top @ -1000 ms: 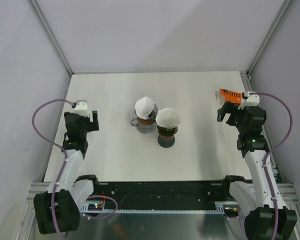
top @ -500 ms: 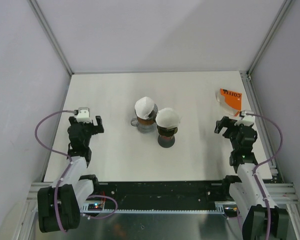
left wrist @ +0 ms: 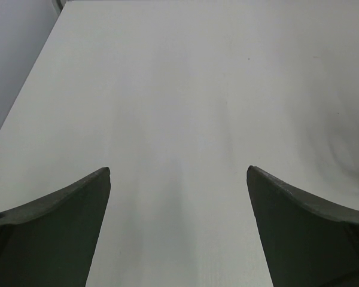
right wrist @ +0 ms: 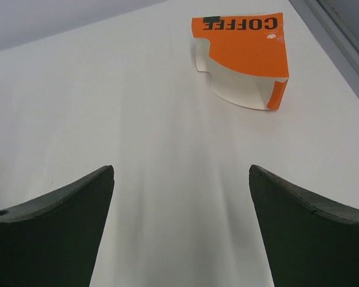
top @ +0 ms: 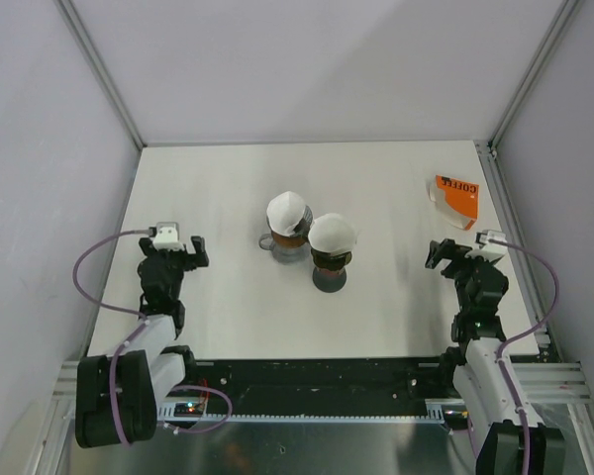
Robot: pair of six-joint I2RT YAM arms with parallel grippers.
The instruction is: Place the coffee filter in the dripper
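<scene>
Two drippers stand mid-table, a glass one (top: 283, 242) and a dark one (top: 331, 269) just right of it. A white coffee filter (top: 288, 211) tops the first, and another white filter (top: 333, 234) tops the second. My left gripper (top: 174, 255) hovers low at the left side, well clear of the drippers, open with only bare table between its fingers (left wrist: 78, 209). The right gripper (top: 451, 255) is at the right side, open and empty too. In the right wrist view its fingers (right wrist: 311, 221) frame bare table below the orange box.
An orange and white filter box (top: 453, 197) marked COFFEE (right wrist: 242, 54) lies at the far right, near the metal frame rail (top: 505, 213). Grey walls close in the table (top: 376, 178) on three sides. Both arms' purple cables loop out beside their bases.
The right arm has drawn back toward the near edge and lowered. The right gripper has moved away from the orange box. Both grippers stay open; drippers and filters have not moved.
</scene>
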